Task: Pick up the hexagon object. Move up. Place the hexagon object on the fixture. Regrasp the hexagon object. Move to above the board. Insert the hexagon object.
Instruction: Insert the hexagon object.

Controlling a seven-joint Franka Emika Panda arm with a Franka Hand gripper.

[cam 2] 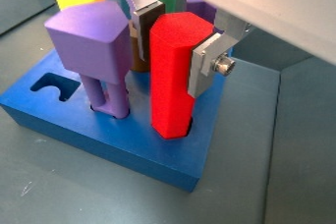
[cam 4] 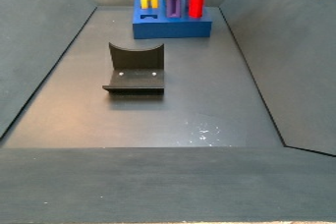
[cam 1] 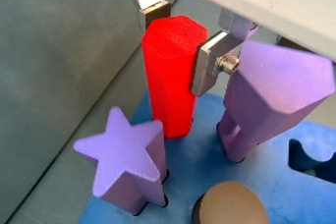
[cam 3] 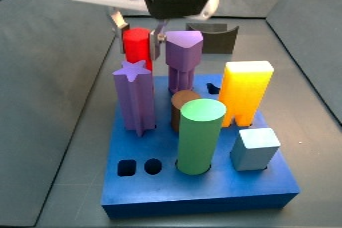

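Silver fingers [cam 2: 207, 63] of the tool [cam 1: 184, 39] are clamped on the red hexagon [cam 1: 171, 76], one plate on each side of its upper part, seen in both wrist views. That hexagon stands upright on the board [cam 2: 92, 138], its foot at the board's surface near an edge; whether it sits down in a hole I cannot tell. Just beside it on the board stands a purple peg [cam 2: 89, 46] with a broad head on a thinner stem. A purple star peg [cam 1: 125, 154] is near the hexagon too, and a brown cylinder [cam 1: 233, 206] just past the star. In a side view a green cylinder [cam 3: 202, 136], a yellow block [cam 3: 246, 92] and a pale grey cube [cam 3: 255, 148] also rise from the board, farther from the hexagon. The fixture [cam 4: 136, 69] sits on the floor well apart from the board, with nothing on it.
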